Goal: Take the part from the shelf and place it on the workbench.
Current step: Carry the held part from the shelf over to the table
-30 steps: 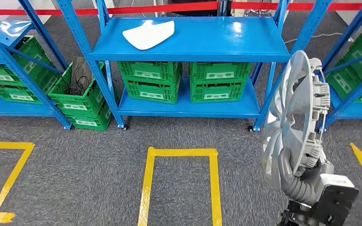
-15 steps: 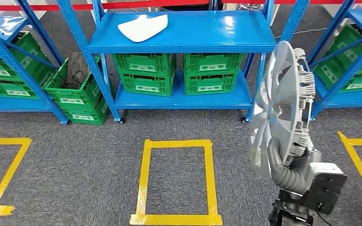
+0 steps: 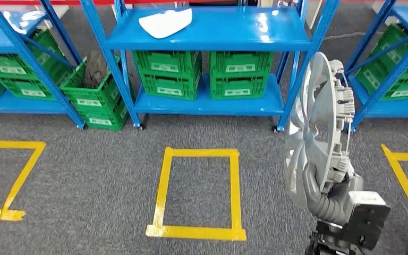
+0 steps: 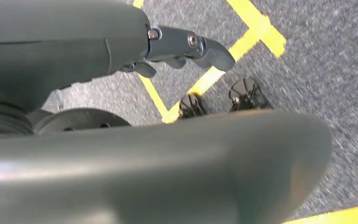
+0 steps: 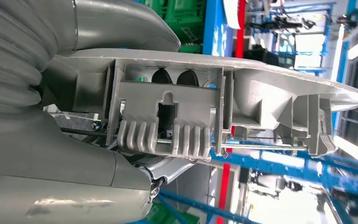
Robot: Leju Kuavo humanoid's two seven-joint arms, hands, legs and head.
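Observation:
The part point(image 3: 319, 117) is a big round grey plastic disc with ribbed clips on its rim. My right hand point(image 3: 325, 192) grips its lower edge and holds it upright at the right of the head view, in front of the blue shelf point(image 3: 207, 32). The right wrist view shows the part's rim and clips point(image 5: 168, 121) up close against that hand point(image 5: 42, 154). My left hand point(image 4: 121, 46) hangs over the grey carpet with its fingers point(image 4: 205, 46) apart and nothing in it.
A flat white part point(image 3: 164, 22) lies on the shelf's top board. Green crates point(image 3: 167, 77) fill the lower board, and another crate with cables point(image 3: 93, 98) stands on the floor. Yellow tape point(image 3: 162, 186) marks rectangles on the carpet.
The whole picture has shifted: the shelf now sits higher and farther off, and more of the yellow rectangle shows, so the camera has backed away. The part stays in my right hand.

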